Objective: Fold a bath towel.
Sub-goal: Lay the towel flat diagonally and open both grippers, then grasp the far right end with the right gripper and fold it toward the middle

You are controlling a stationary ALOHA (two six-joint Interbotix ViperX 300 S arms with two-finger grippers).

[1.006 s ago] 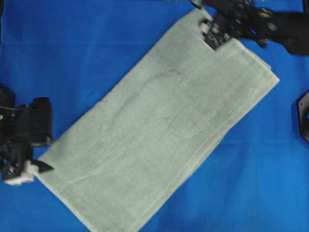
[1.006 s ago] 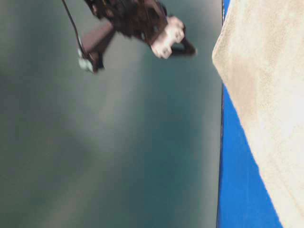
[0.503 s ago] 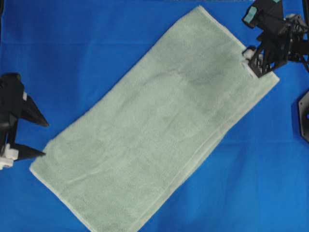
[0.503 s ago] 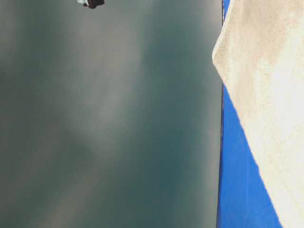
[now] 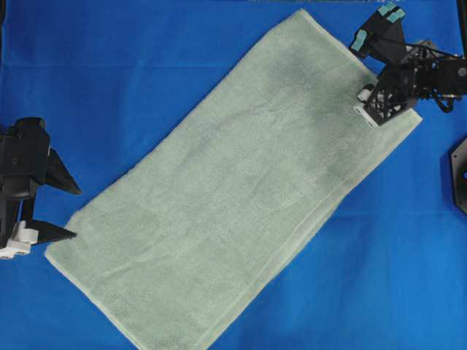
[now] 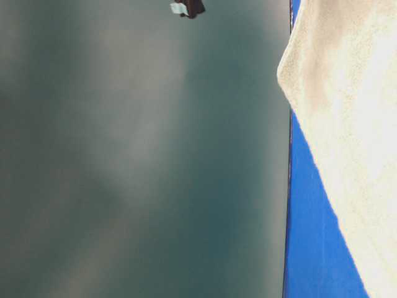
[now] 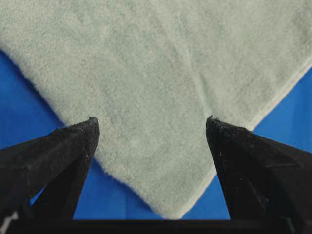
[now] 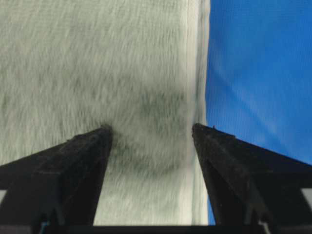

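The bath towel (image 5: 241,182), pale sage green, lies flat and diagonal on the blue cloth (image 5: 131,65), running from lower left to upper right. My left gripper (image 5: 76,213) stands open beside the towel's lower-left end. In the left wrist view the towel's corner (image 7: 170,204) lies between the spread fingers (image 7: 83,141), not pinched. My right gripper (image 5: 378,106) hangs open over the towel's far right corner. The right wrist view shows the towel (image 8: 97,58) and its hemmed edge (image 8: 197,73) under the open gripper (image 8: 152,127).
A black fixture (image 5: 458,175) sits at the right edge of the overhead view. In the table-level view, the towel (image 6: 347,124) and the blue cloth (image 6: 316,248) fill the right side, and a bit of arm (image 6: 189,7) shows at the top.
My right gripper has moved from the towel's top corner along the short edge to its right corner. My left gripper pulled back up and left off the lower-left corner, jaws spread.
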